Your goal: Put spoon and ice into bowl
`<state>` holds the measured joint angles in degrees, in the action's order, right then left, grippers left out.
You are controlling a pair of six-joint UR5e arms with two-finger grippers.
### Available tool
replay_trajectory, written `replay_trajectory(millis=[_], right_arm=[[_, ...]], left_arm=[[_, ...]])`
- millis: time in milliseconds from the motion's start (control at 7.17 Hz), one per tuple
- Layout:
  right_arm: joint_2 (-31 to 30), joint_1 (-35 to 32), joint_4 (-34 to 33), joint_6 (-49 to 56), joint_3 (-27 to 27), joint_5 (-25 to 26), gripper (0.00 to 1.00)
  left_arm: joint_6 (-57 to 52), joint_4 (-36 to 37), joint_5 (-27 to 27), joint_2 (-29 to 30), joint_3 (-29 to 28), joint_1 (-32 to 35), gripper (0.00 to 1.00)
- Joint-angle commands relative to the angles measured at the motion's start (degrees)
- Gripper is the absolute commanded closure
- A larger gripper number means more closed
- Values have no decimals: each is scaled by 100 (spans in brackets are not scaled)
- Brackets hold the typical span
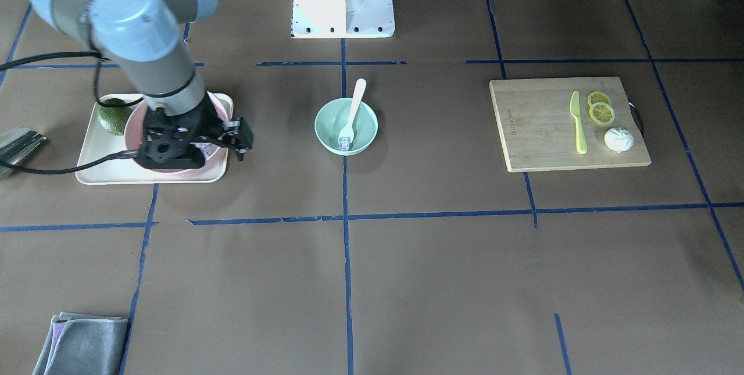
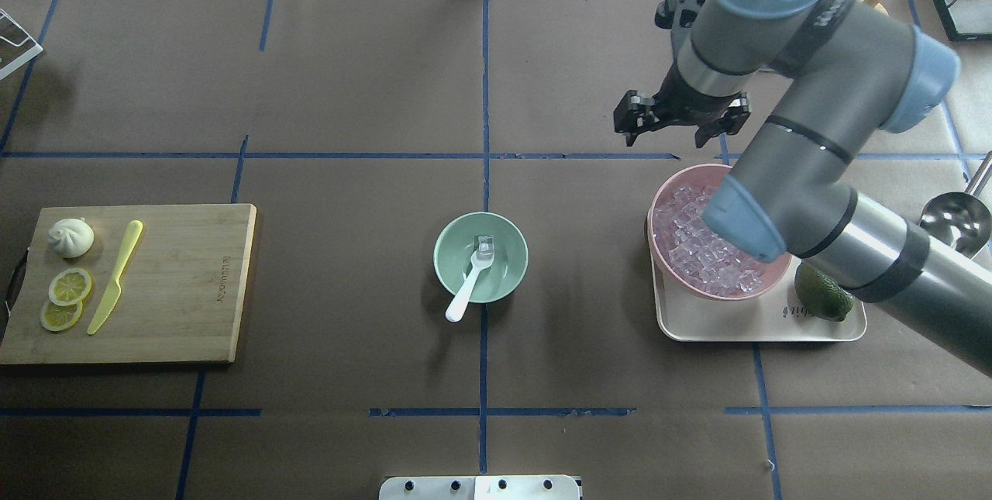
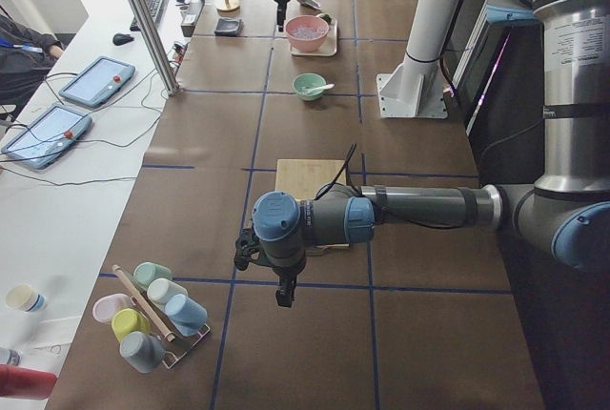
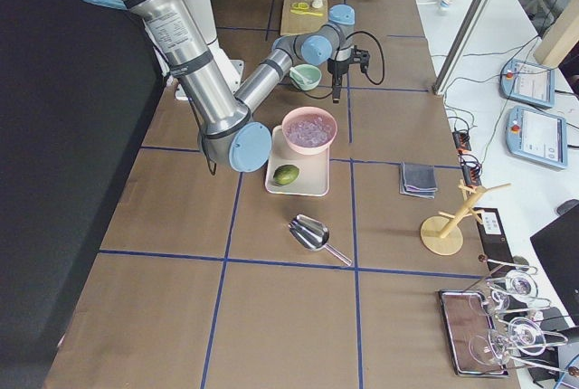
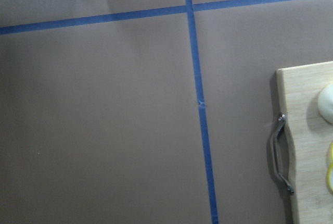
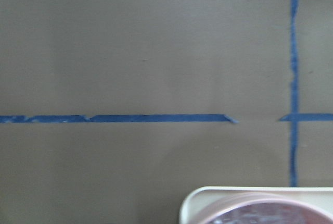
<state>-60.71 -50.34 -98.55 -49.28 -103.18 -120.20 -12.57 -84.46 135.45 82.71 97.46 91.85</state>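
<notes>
The spoon (image 2: 470, 287) lies in the mint-green bowl (image 2: 435, 256), which stands at the middle of the surface (image 2: 349, 97) on the centre tape line. Its white scoop is down inside, and its flat handle leans over the rim on my side and sticks out past it. One clear ice cube (image 2: 484, 246) sits in the bowl too, touching the tip of the scoop.

My right end effector (image 2: 680, 118) hangs above the surface just past the far side of the pink bowl (image 2: 674, 213), pointing down. Its fingers are wide apart. It touches nothing. The pink bowl is heaped with ice cubes and shares a cream tray (image 2: 744, 329) with an avocado (image 2: 823, 293). My right wrist camera catches only the tray's edge and the pink rim below bare surface.

My left end effector (image 3: 284, 297) hangs over the surface off the handled end of the wooden cutting board (image 2: 178, 283), well apart from the bowl. I cannot tell whether it is parted or closed. On the board lie a yellow plastic knife (image 2: 116, 277), two lemon slices (image 2: 70, 287) and a white bun (image 2: 70, 237).
</notes>
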Motion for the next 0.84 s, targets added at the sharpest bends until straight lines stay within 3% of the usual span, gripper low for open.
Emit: replay_trajectory(millis=[0, 418, 697], right_arm=[[-1244, -895, -182, 1913, -666, -354, 1], [-2766, -2607, -120, 5015, -617, -801, 1], [-3506, -3383, -112, 6085, -511, -988, 1]], left_arm=[[0, 0, -9, 26, 9, 0, 0], [0, 0, -9, 26, 44, 0, 0], [0, 0, -1, 26, 45, 0, 0]])
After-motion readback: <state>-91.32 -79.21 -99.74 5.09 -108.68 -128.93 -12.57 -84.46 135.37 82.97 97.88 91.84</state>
